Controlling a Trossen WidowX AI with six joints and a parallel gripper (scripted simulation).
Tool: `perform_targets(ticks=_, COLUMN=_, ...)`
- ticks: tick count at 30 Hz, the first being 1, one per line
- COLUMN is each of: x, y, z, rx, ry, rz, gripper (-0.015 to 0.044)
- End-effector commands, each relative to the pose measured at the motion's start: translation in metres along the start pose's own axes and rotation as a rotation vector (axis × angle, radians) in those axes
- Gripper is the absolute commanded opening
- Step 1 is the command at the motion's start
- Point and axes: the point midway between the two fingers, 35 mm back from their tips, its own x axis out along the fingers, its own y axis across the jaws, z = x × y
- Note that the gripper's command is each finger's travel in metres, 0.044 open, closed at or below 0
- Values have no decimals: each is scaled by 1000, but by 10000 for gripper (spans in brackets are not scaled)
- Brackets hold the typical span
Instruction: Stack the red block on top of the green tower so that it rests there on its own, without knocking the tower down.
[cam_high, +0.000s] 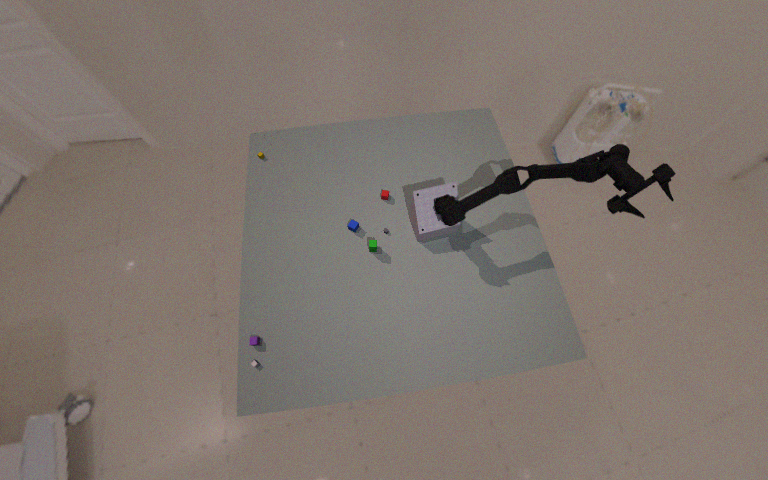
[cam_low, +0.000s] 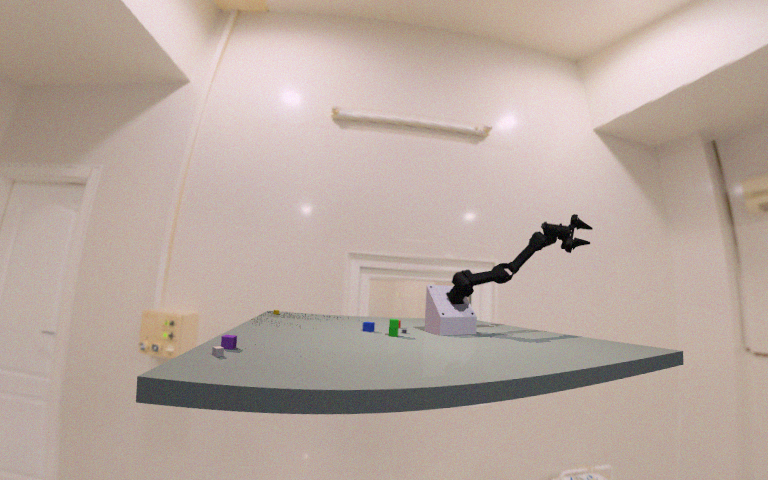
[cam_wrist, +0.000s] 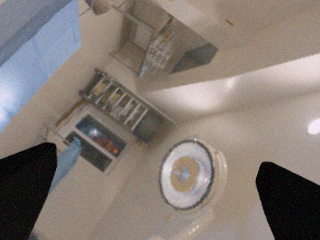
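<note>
The red block (cam_high: 385, 194) lies on the table, left of the arm's base in the top view. In the exterior view it is mostly hidden behind the green tower (cam_low: 393, 327) (cam_high: 372, 245), with only a sliver showing. The green tower stands upright, two blocks high. My gripper (cam_high: 658, 208) (cam_low: 590, 235) (cam_wrist: 162, 164) is open and empty. It is high in the air, past the right edge of the table and far from the red block and the tower. The wrist view shows only the fingers and the room.
A blue block (cam_high: 353, 225) (cam_low: 368, 326) and a small dark piece (cam_high: 386, 230) (cam_low: 404, 331) are near the tower. A purple block (cam_high: 254, 340) (cam_low: 228, 341), a pale block (cam_high: 254, 363) (cam_low: 218, 351) and a yellow piece (cam_high: 260, 155) (cam_low: 276, 311) are farther left. The base box (cam_high: 424, 217) (cam_low: 439, 316) is right of the tower.
</note>
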Motion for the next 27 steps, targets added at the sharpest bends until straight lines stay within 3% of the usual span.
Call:
perform_targets(ticks=1, x=1, y=0, z=-2, rx=2, ry=2, rz=0, gripper=426)
perform_targets(ticks=5, x=14, y=5, z=-41, rx=59, ry=62, rz=8, gripper=440)
perform_targets(ticks=15, x=39, y=43, z=-214, rx=271, ry=356, rz=29, gripper=440)
perform_targets(ticks=21, x=25, y=82, z=-323, rx=389, ry=570, rz=43, gripper=440)
perform_targets(ticks=27, x=-12, y=135, z=-427, rx=528, ry=788, rz=77, gripper=440)
